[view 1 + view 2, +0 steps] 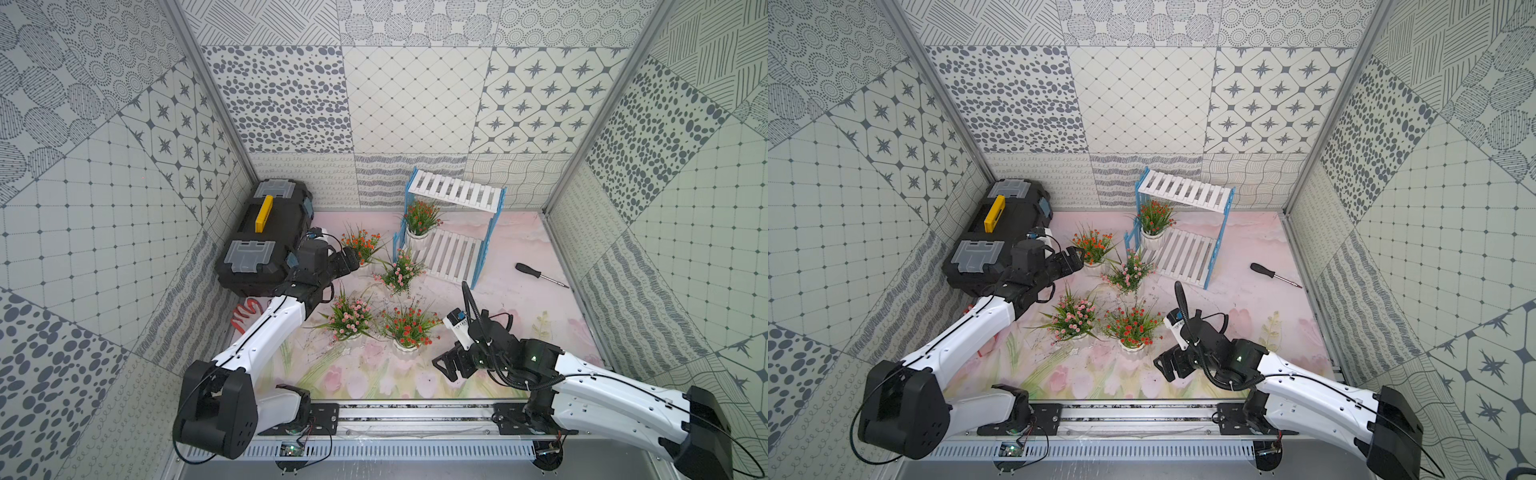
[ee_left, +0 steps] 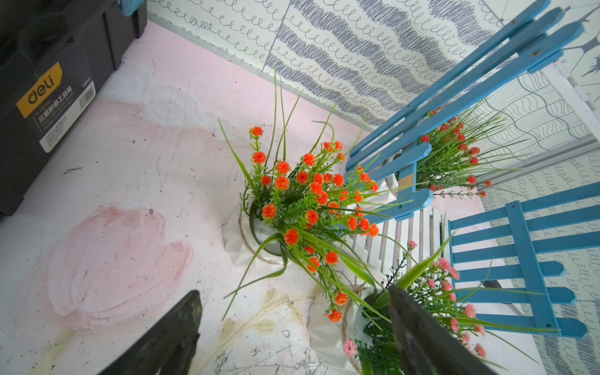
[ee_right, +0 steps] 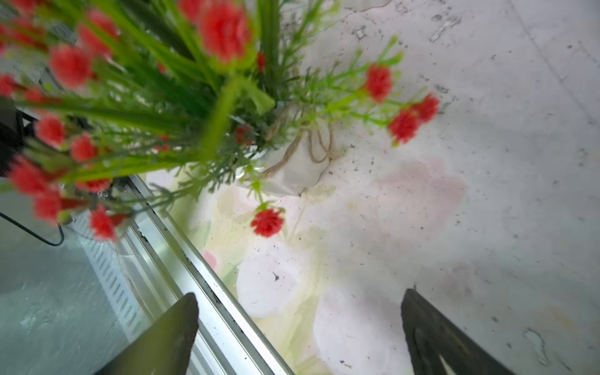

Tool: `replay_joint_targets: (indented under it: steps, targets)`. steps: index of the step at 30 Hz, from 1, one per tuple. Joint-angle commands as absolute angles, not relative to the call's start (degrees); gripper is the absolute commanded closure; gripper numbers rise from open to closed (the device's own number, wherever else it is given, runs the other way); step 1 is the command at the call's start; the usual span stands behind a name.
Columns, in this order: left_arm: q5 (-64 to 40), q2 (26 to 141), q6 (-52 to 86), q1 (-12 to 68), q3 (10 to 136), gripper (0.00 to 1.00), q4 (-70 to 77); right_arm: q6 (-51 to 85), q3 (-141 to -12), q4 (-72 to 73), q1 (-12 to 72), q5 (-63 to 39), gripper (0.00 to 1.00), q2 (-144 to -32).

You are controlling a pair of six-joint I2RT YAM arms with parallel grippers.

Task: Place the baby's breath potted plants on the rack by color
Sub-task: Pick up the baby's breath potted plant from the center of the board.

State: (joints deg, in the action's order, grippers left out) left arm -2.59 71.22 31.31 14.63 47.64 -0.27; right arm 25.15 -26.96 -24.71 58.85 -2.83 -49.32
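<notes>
Right fingers (image 3: 162, 341) gape empty at lower centre beside the front red plant (image 1: 409, 326); left fingers (image 2: 168, 334) gape empty by the orange plant (image 1: 360, 245), mid-left. Only the racked plant (image 1: 419, 218) is placed, on the lower tier of the rack (image 1: 453, 253); four, both pink plants (image 1: 401, 270) (image 1: 349, 318) included, sit on the table (image 1: 519, 316).

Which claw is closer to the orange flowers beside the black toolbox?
Left. The left gripper hovers open right beside those orange flowers. The right gripper is open and much farther away, beside the red plant nearest the front.
</notes>
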Motion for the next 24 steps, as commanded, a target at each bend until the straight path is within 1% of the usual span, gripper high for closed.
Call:
replay_joint_targets:
  steps: [1, 7, 13, 16, 24]
  targets:
    - [-2.9, 71.2, 30.8, 14.9, 47.4, 0.1, 2.5, 21.6, -23.8, -14.2, 62.1, 3.1, 0.02, -47.2]
    - [-2.4, 70.9, 31.3, 14.9, 46.8, 0.1, 3.2, 16.4, -20.0, 0.3, 65.2, 8.6, 0.02, -48.9]
    - [-1.9, 70.5, 30.9, 15.0, 46.6, 0.1, 2.8, 13.5, -20.1, 11.2, 65.6, 10.3, 0.02, -59.2]
    - [-1.9, 70.2, 31.0, 15.0, 46.7, 0.1, 2.7, 12.2, -20.4, 14.7, 65.6, 10.0, 0.02, -62.7]
    - [-2.3, 70.1, 31.1, 14.9, 46.8, 0.1, 2.7, 10.0, -18.5, 21.4, 65.7, 9.6, 0.02, -64.1]
